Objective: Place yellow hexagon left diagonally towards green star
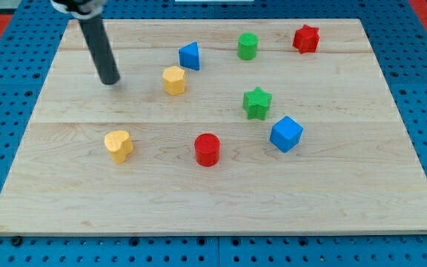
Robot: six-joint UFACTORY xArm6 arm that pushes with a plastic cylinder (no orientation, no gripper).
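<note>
Yellow hexagon (174,80): flat-topped, upright, just beside blue block (190,56); my tip (110,81) at its left, apart; no fingers

my tip (110,81) left of yellow hexagon (174,80)

Wood board (213,200) w/ eight coloured blocks on it.

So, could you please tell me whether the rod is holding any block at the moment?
Nothing is held. My tip stands apart, to the left of the yellow hexagon.
</note>
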